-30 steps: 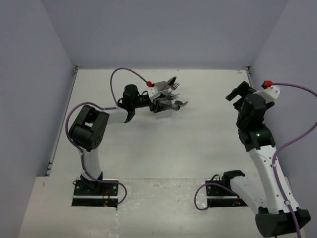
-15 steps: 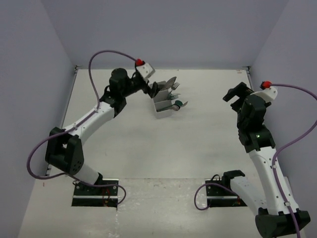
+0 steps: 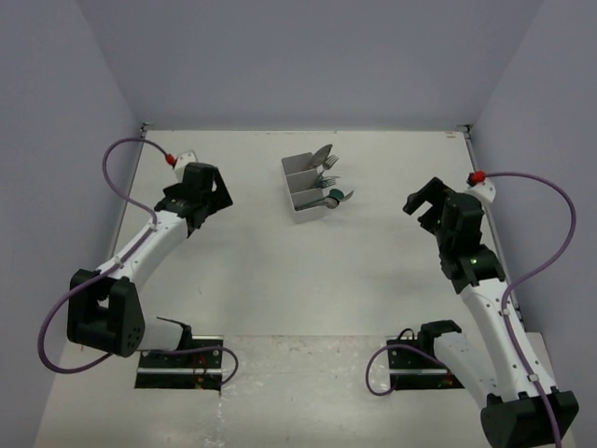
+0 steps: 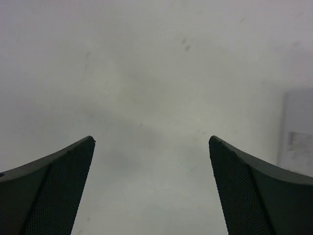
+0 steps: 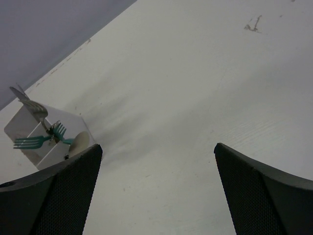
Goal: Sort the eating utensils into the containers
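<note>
You're holding the left end effector (image 4: pixel 151 139) spread wide over bare bench (image 3: pixel 280 280), gripping nothing. The right end effector (image 5: pixel 159 146) is gaping too, empty, well right of the white box (image 3: pixel 297 213). Utensils (image 3: pixel 326 177), silver and teal, are sitting in its compartments, tines and bowls poking past the right rim. The box is resting far-middle on the bench, between both arms.
</note>
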Robot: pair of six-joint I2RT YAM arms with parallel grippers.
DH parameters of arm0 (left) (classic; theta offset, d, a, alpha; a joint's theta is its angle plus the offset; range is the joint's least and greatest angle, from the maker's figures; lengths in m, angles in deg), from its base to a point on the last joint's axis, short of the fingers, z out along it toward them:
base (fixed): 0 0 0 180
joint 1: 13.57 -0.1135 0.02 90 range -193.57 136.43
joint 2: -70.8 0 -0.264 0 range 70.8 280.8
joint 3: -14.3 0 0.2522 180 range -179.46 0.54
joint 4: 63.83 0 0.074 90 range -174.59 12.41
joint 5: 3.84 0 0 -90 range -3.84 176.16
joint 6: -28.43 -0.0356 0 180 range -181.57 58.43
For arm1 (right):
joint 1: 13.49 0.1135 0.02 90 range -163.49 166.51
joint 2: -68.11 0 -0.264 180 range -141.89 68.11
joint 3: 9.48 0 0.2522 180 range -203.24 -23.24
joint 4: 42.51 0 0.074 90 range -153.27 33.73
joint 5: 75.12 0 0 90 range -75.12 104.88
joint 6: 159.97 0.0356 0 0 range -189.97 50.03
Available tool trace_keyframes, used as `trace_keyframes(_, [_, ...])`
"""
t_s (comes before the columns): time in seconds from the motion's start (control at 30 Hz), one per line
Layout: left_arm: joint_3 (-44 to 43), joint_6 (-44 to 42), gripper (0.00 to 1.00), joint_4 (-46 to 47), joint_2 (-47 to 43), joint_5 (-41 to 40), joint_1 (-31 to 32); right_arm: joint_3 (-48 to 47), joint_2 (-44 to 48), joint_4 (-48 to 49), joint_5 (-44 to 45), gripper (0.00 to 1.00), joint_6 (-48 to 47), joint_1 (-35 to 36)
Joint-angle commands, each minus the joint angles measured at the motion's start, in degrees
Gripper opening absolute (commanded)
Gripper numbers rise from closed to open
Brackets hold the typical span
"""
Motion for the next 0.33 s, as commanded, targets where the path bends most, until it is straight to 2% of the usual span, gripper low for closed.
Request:
trace_keyframes(0.0, [6.65, 9.83, 1.00, -3.24, -7.16, -3.26, -1.03, 2.92, 2.83, 4.27, -6.97, 0.99, 1.50, -0.30])
trace_keyframes(0.17, [9.74, 10.36, 1.00, -3.51, -13.14, -5.91, -1.03, 4.86, 3.63, 4.20, -6.20, 0.99, 1.77, -0.38])
trace_keyframes(0.3, [10.79, 11.67, 1.00, -3.59, -13.33, -4.34, -1.03, 5.57, 3.89, 4.64, -6.72, 0.99, 0.18, -0.30])
